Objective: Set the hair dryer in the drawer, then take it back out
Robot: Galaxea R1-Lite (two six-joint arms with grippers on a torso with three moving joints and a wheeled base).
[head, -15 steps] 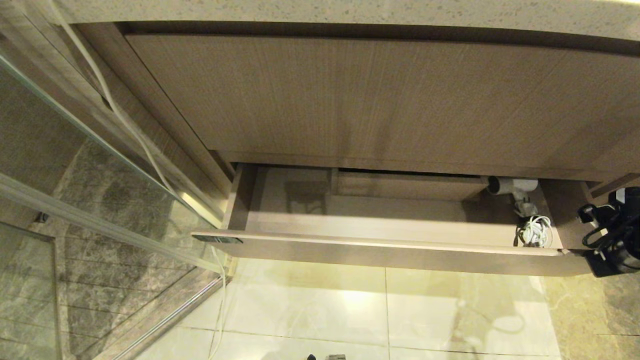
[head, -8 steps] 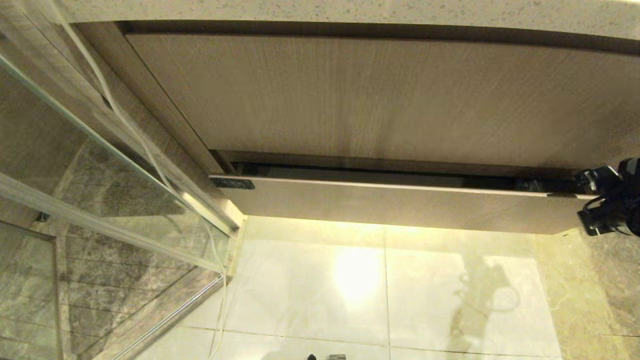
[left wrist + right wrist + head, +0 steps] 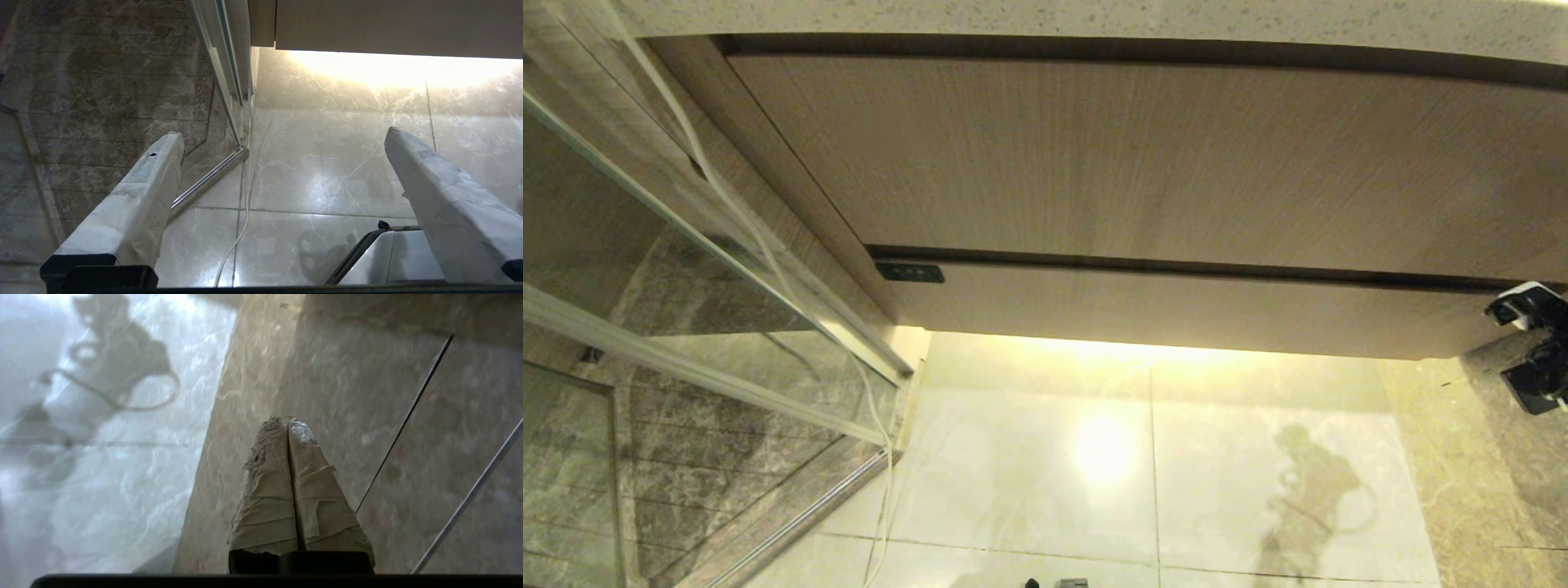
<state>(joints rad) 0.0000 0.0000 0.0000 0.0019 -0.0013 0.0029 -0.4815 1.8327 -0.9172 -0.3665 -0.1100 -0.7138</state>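
Observation:
The drawer (image 3: 1176,314) is pushed fully shut, its narrow wood-grain front flush under the tall panel, with the small black mark (image 3: 910,273) at its left end. The hair dryer is hidden from every view. My right gripper (image 3: 288,420) is shut with nothing between its taped fingers and points down at the brown floor tiles. Its arm (image 3: 1535,359) shows at the far right edge of the head view, just past the drawer's right end. My left gripper (image 3: 284,134) hangs open over the pale floor, holding nothing.
A tall wood-grain panel (image 3: 1135,155) sits above the drawer, under a speckled countertop (image 3: 1094,16). A glass shower partition (image 3: 686,269) with a metal floor rail (image 3: 208,179) and a hanging white cord (image 3: 768,253) closes off the left. Glossy tiles (image 3: 1135,465) lie below.
The drawer has slid from wide open to fully shut, taking the hair dryer and its cord out of sight. My right arm followed it in, then dropped back a little at the right edge.

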